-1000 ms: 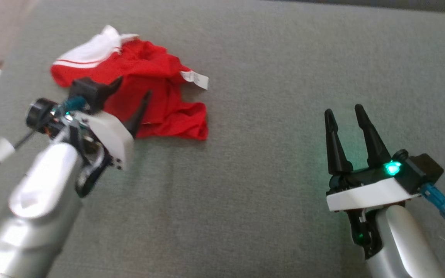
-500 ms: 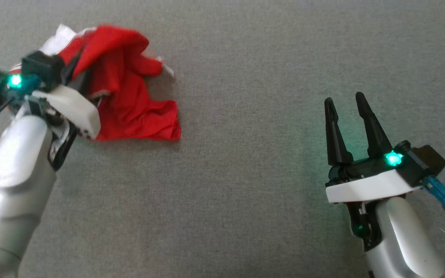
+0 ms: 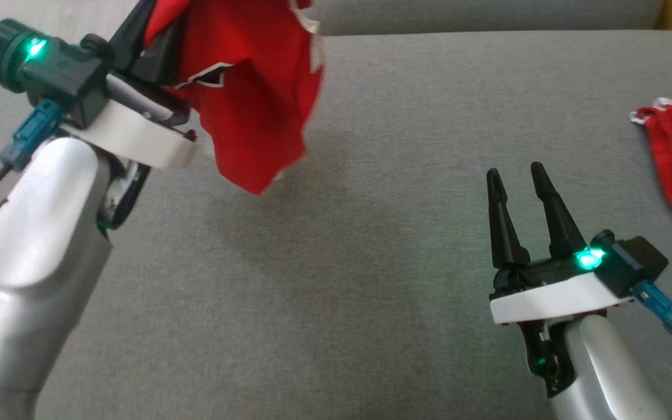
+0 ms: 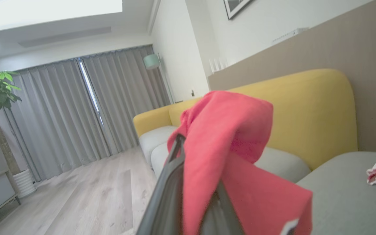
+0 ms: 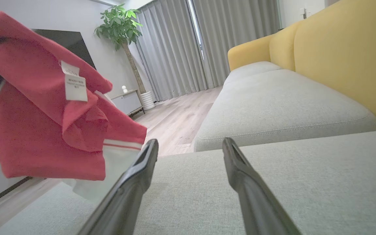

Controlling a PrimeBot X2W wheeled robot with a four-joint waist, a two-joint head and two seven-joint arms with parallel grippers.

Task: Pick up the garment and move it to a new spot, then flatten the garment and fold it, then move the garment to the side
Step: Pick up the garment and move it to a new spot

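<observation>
While left pincer (image 3: 149,44) grips garment (image 3: 248,87) aloft | right pincer (image 3: 514,175) gapes

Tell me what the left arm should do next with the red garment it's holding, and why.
Probably carry it rightward over the bare middle of the grey fabric cushion and lower it. The left gripper is shut on the crumpled red cloth garment, which hangs clear of the cushion; the right gripper is open.

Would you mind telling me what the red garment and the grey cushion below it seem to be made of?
The red garment is probably a thin knit fabric with a matte finish: it hangs limp in soft folds and carries a sewn-in label. The grey cushion looks like woven upholstery cloth, matte, with a fine speckled weave and a stitched edge seam.
</observation>
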